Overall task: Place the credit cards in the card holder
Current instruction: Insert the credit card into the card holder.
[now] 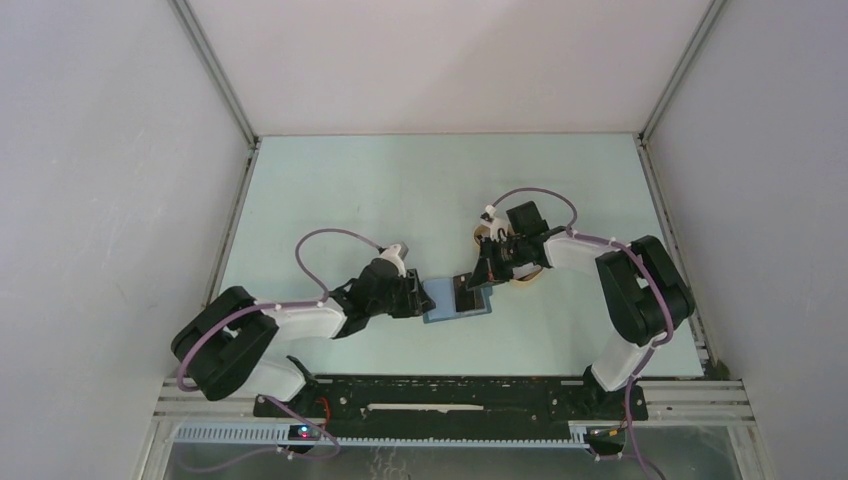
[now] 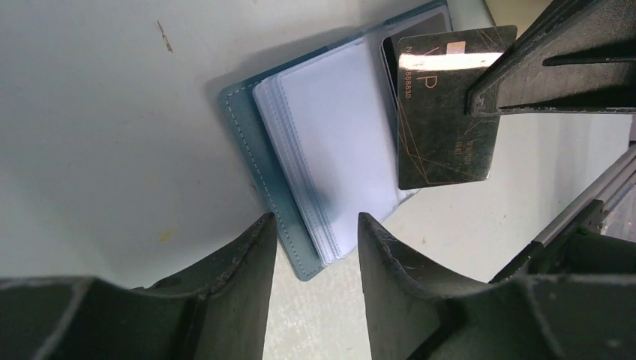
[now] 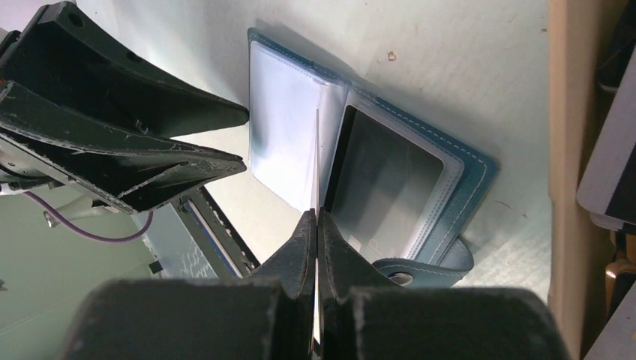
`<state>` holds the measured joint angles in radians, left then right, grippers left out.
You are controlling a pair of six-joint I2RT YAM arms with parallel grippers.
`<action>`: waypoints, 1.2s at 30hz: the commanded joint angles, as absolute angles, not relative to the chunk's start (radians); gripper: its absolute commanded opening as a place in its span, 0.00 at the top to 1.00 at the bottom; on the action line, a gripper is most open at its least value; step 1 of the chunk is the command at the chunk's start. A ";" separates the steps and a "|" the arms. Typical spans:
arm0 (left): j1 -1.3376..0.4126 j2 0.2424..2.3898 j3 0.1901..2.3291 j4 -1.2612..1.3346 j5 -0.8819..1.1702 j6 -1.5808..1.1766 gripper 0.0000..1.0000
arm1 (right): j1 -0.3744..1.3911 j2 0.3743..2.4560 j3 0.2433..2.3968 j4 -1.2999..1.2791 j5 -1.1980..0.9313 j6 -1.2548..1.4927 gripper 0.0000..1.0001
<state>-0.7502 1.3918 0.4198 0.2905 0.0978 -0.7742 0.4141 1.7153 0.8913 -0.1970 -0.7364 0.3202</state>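
The teal-blue card holder [image 2: 251,142] lies open on the table, its clear pockets [image 2: 337,135] facing up. One dark card [image 3: 382,180] sits in a pocket on the snap-tab side. My right gripper [image 3: 316,214] is shut on a black credit card [image 2: 446,112] and holds it on edge over the holder's middle fold. My left gripper [image 2: 315,221] is open, its fingertips astride the holder's near corner with nothing pinched. From above, the two grippers [image 1: 415,297] [image 1: 482,278] face each other across the card holder [image 1: 470,310].
A beige tray [image 3: 562,150] stands just right of the holder, under my right wrist, with more cards [image 3: 607,172] in it. Its rim [image 1: 525,278] shows below the right arm. Aluminium frame rails run along the table's sides and near edge.
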 commanded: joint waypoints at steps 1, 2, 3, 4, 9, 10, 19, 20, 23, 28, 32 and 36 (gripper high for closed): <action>-0.779 1.417 0.475 0.252 0.038 -0.792 0.51 | 0.402 1.736 0.927 -0.171 -0.757 0.335 1.00; -0.785 1.430 0.482 0.248 0.034 -0.794 0.52 | 0.402 1.739 0.927 -0.168 -0.761 0.338 1.00; -0.792 1.440 0.487 0.245 0.031 -0.795 0.52 | 0.401 1.742 0.927 -0.165 -0.764 0.342 1.00; -0.796 1.451 0.494 0.243 0.031 -0.797 0.52 | 0.398 1.744 0.927 -0.162 -0.769 0.345 1.00; -0.810 1.486 0.519 0.223 0.029 -0.798 0.56 | 0.370 1.762 0.926 -0.147 -0.818 0.364 1.00; -0.811 1.489 0.524 0.220 0.029 -0.798 0.58 | 0.365 1.765 0.926 -0.150 -0.819 0.364 1.00; -0.818 1.495 0.528 0.209 0.007 -0.803 0.64 | 0.344 1.732 0.905 -0.181 -0.724 0.361 1.00; -0.818 1.495 0.528 0.207 0.004 -0.804 0.64 | 0.338 1.715 0.891 -0.174 -0.715 0.365 1.00; -0.818 1.498 0.531 0.207 0.003 -0.805 0.64 | 0.327 1.670 0.852 -0.146 -0.683 0.374 1.00; -0.819 1.502 0.532 0.209 0.003 -0.804 0.64 | 0.319 1.637 0.831 -0.113 -0.652 0.386 1.00; -0.819 1.506 0.535 0.212 0.010 -0.799 0.64 | 0.320 1.655 0.830 -0.089 -0.658 0.396 1.00; -0.818 1.511 0.538 0.215 0.019 -0.795 0.64 | 0.326 1.673 0.830 -0.076 -0.663 0.401 1.00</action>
<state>-0.8078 1.4837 0.5045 0.2665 0.0219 -0.7967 0.3214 1.6699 0.8326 -0.1223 -0.6800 0.3805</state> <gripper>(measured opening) 0.360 0.007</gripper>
